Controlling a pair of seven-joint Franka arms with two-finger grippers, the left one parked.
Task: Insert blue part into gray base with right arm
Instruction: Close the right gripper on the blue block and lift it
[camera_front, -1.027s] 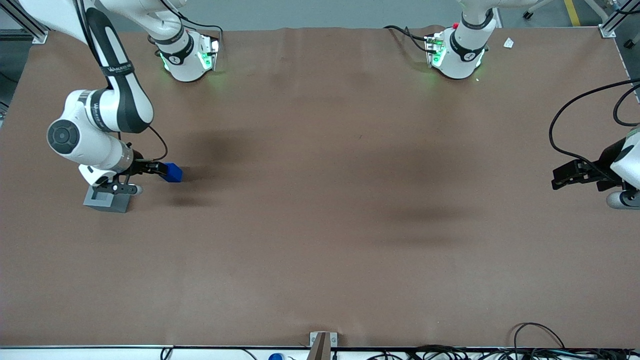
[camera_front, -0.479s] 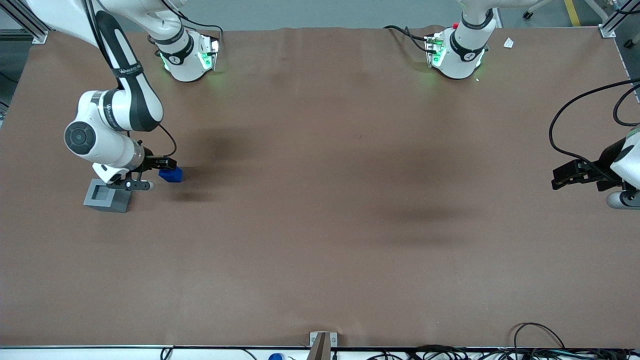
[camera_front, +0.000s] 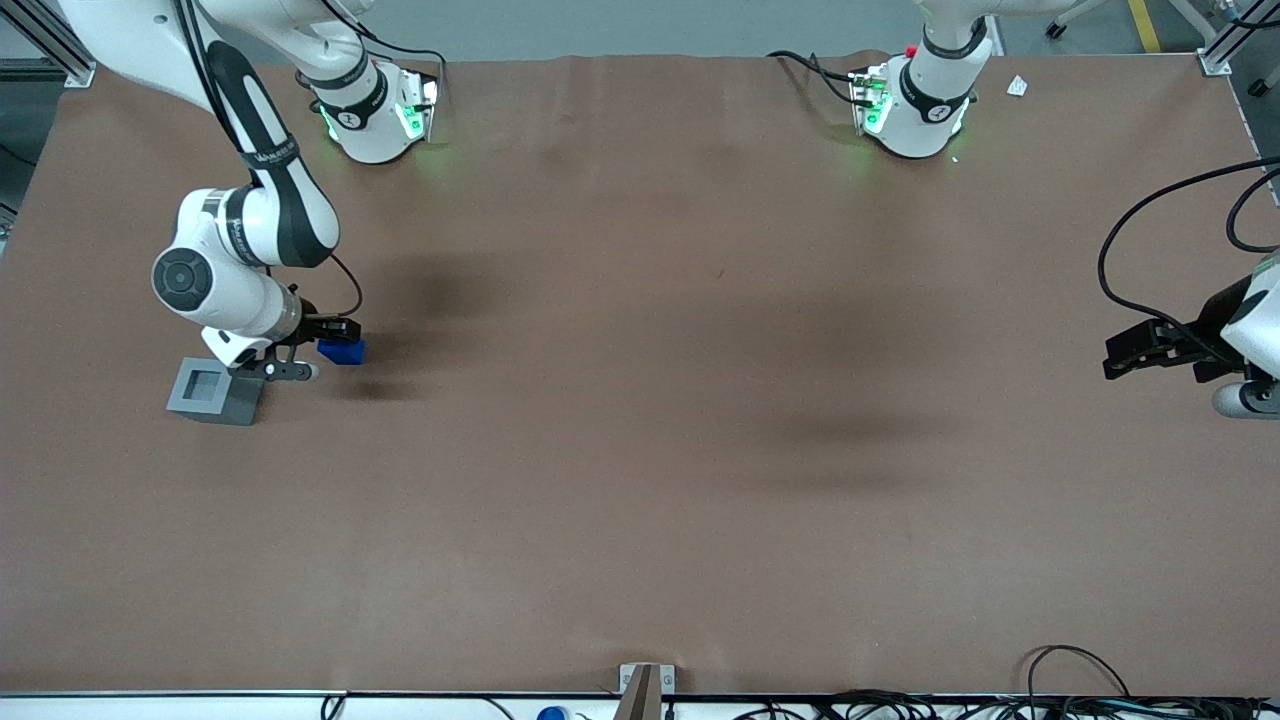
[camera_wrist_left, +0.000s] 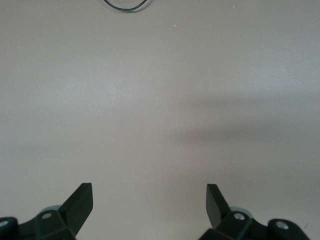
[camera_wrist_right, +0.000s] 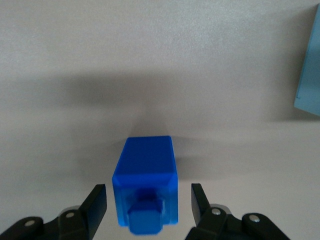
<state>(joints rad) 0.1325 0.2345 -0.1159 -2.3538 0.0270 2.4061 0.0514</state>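
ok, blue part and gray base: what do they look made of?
Blue part: probably plastic, uniform saturated colour, soft sheen, crisp molded edges. Gray base: likely matte plastic too, flat even gray with a square recess. Gripper open, fingers straddling the blue part.

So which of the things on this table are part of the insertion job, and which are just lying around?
Part of the job:
- blue part, on the table between the open fingers of the gripper
- gray base, beside the blue part, recess empty

Just lying about:
- white scrap near the parked arm's base
- black cable at the parked arm's end of the table
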